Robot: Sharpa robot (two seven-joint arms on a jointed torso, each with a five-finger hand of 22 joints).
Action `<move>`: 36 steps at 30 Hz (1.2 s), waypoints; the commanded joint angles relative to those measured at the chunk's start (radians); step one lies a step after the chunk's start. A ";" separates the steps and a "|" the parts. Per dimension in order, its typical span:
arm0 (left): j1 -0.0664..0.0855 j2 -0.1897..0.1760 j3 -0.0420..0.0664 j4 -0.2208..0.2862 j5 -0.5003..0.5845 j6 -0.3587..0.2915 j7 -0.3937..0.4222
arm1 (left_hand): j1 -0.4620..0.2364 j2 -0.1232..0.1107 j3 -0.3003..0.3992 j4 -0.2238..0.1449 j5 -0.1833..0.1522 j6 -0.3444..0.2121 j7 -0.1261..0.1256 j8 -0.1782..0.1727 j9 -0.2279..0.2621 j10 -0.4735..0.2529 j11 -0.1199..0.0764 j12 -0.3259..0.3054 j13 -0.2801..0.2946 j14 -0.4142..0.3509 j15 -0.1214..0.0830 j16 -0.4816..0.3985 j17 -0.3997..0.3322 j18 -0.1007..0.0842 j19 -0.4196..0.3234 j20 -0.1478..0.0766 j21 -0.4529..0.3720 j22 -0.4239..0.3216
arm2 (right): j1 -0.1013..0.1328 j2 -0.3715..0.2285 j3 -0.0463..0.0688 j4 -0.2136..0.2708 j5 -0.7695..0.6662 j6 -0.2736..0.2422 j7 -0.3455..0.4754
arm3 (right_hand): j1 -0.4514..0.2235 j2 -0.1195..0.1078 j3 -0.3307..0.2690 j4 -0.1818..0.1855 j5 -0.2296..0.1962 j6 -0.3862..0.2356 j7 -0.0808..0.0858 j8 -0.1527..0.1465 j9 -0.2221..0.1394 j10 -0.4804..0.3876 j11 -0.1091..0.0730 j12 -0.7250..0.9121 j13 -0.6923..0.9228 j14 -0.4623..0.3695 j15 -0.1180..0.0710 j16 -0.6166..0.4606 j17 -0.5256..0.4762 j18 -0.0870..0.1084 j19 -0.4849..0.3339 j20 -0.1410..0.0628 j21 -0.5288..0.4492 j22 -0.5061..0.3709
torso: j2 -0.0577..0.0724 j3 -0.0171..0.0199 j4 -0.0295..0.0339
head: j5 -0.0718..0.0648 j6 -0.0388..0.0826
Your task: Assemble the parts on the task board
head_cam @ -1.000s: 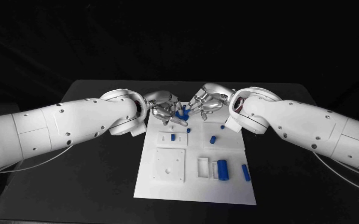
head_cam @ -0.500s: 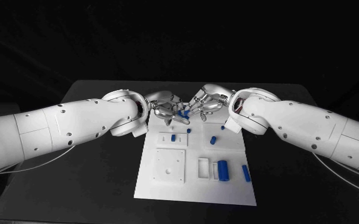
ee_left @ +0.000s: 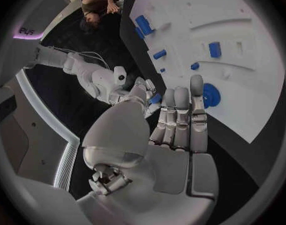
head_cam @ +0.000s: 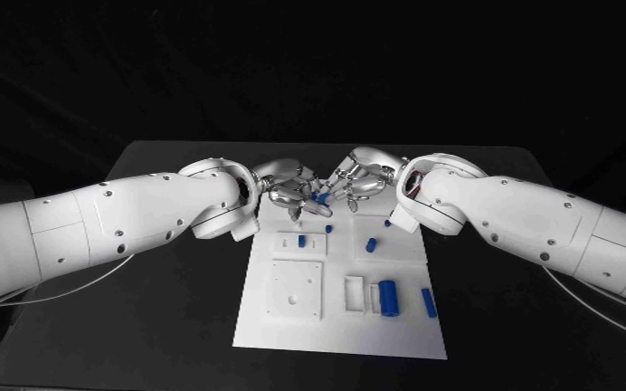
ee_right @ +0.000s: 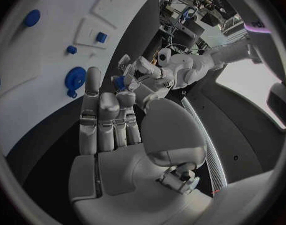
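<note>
Where the fingertips of both hands meet above the far end of the task board, a small blue part is pinched; which hand bears it cannot be told, left hand or right hand. Several blue parts are left loose nearer on the board, so assembly is judged largely unfinished.
</note>
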 commanded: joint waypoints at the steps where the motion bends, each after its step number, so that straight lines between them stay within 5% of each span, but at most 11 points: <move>1: 0.000 0.001 0.001 0.004 0.101 0.036 0.026 | 0.002 0.012 0.002 -0.007 0.002 0.008 -0.001 -0.002 -0.001 0.000 0.008 -0.002 -0.001 -0.004 0.004 0.002 -0.001 0.015 0.005 0.005 -0.007 0.016 | -0.002 0.001 0.000 0.002 -0.064 -0.017 0.018 | 0.001 0.012 0.001 0.002 0.003 0.005 0.001 0.003 0.016 -0.008 0.000 -0.002 0.001 -0.004 0.000 0.001 -0.001 0.002 -0.003 0.003 -0.004 0.002 | 0.001 0.0002 0.0002 | -0.002 0.000; 12: 0.000 -0.006 0.001 0.002 0.229 0.074 0.052 | -0.015 0.039 -0.005 0.003 -0.002 0.026 -0.006 -0.021 -0.011 0.006 0.006 -0.030 -0.015 -0.012 0.001 -0.001 -0.004 0.011 -0.003 0.002 -0.009 0.015 | -0.008 0.000 0.000 0.001 -0.142 -0.035 0.036 | 0.002 0.012 -0.001 0.002 0.001 0.003 0.002 0.003 0.015 -0.008 0.001 -0.003 0.000 -0.005 0.001 0.000 -0.002 0.002 -0.003 0.003 -0.005 0.002 | 0.000 0.0003 0.0003 | -0.004 -0.001; 19: 0.000 -0.010 0.002 0.000 0.274 0.099 0.077 | -0.016 0.095 -0.011 0.030 -0.002 0.055 -0.009 -0.076 -0.036 0.017 0.004 -0.073 -0.031 -0.021 -0.002 -0.011 -0.007 0.002 -0.014 -0.002 -0.012 0.011 | -0.011 0.001 0.000 0.003 -0.147 -0.030 0.041 | 0.002 0.012 -0.001 0.002 0.001 0.003 0.002 0.003 0.015 -0.008 0.001 -0.003 0.000 -0.005 0.001 0.000 -0.002 0.002 -0.003 0.003 -0.005 0.002 | 0.000 -0.0005 0.0004 | -0.006 -0.001; 36: 0.000 -0.013 0.002 -0.001 0.288 0.139 0.075 | 0.051 0.209 0.042 -0.027 -0.002 0.056 -0.010 -0.111 -0.045 0.011 0.004 -0.118 -0.043 -0.036 0.000 -0.035 -0.017 -0.004 -0.033 -0.001 -0.015 -0.003 | -0.013 0.002 0.000 0.003 -0.140 -0.023 0.043 | 0.004 0.015 -0.003 0.002 -0.001 0.003 0.002 0.003 0.012 -0.008 0.001 -0.002 0.000 -0.005 0.001 0.001 -0.002 0.002 -0.003 0.003 -0.007 0.003 | 0.000 -0.0001 0.0008 | -0.007 -0.001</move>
